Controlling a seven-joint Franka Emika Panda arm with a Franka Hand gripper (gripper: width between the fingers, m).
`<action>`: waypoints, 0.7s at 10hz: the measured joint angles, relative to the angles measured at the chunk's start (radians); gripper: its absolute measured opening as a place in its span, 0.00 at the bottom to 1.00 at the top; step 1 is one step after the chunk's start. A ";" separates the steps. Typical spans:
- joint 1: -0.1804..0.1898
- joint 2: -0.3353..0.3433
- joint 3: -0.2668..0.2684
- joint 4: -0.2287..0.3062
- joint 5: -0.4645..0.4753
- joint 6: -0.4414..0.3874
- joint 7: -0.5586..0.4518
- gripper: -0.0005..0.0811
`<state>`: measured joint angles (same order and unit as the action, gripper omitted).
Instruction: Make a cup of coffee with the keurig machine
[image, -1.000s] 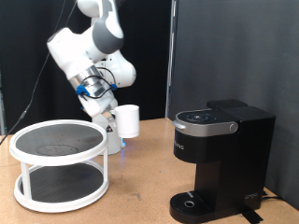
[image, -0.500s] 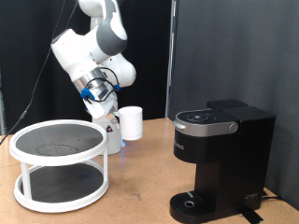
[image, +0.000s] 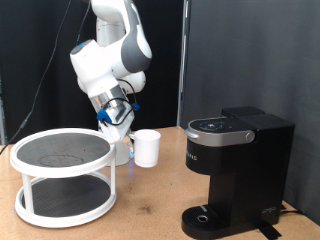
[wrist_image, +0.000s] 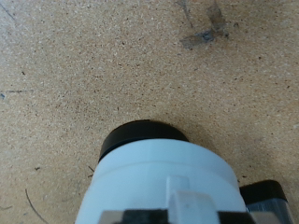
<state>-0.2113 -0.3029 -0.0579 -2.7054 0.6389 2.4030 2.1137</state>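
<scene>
The white cup (image: 148, 148) hangs roughly upright in my gripper (image: 129, 138), a little above the table, between the white rack and the keurig machine (image: 240, 155). The gripper is shut on the side of the cup that faces the rack. The black machine stands at the exterior view's right with its lid down, and its round drip base (image: 205, 217) has nothing on it. In the wrist view the cup (wrist_image: 159, 182) fills the lower middle, with a dark shape beyond it over the wooden table (wrist_image: 93, 65). Two dark fingertips show either side of the cup's handle.
A white two-tier round rack (image: 62, 175) stands at the exterior view's left, close to the arm. A black curtain hangs behind. Bare wooden table lies between the rack and the machine.
The arm has swung towards the exterior view's right and come down. The cup went with it, from above the rack's edge to lower and nearer the machine.
</scene>
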 joint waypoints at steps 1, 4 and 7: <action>0.005 0.032 0.008 0.007 0.007 0.019 -0.001 0.02; 0.022 0.126 0.031 0.027 0.045 0.097 -0.005 0.02; 0.041 0.220 0.052 0.059 0.112 0.167 -0.050 0.02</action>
<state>-0.1700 -0.0833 -0.0064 -2.6466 0.7506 2.5700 2.0633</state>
